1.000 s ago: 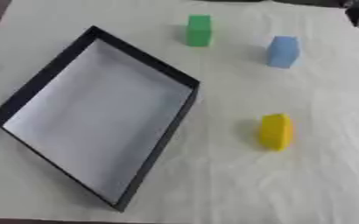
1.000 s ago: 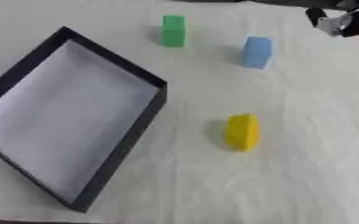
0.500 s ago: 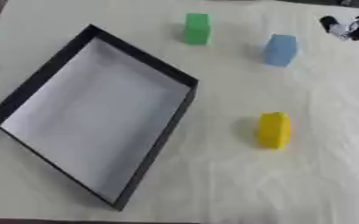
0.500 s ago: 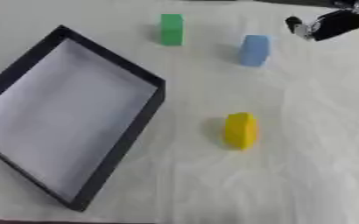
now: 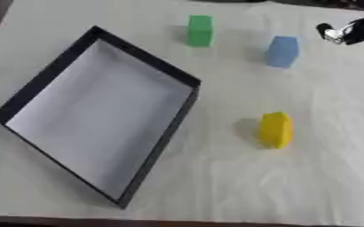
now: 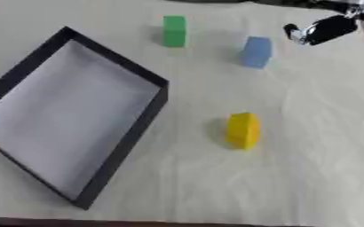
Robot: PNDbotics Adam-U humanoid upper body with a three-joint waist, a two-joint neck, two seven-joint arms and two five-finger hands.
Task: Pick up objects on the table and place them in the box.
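Box (image 5: pixel 29 95): black walls, pale floor, nothing inside it yet — it sits on the left side of the table.
Yellow block (image 6: pixel 243 130): the closest block, standing to the right of the box, well away from its right wall.
Blue block (image 6: pixel 256 51): farther back, past the yellow block and well to the right of the box's far corner.
Green block (image 6: pixel 173 30): the farthest block, well to the right of the box's far corner and left of the blue block.
Right hand (image 6: pixel 318 30): comes in from the far right corner, a little to the right of the blue block and not touching it. It holds nothing; I cannot tell if its fingers are straight or curled.
Left hand: not seen in either view.
Done: nothing — all three blocks sit on the table outside the box.
Left to do: all three blocks must go in the box. The blue block looks like the first one, since the right hand is closest to it.
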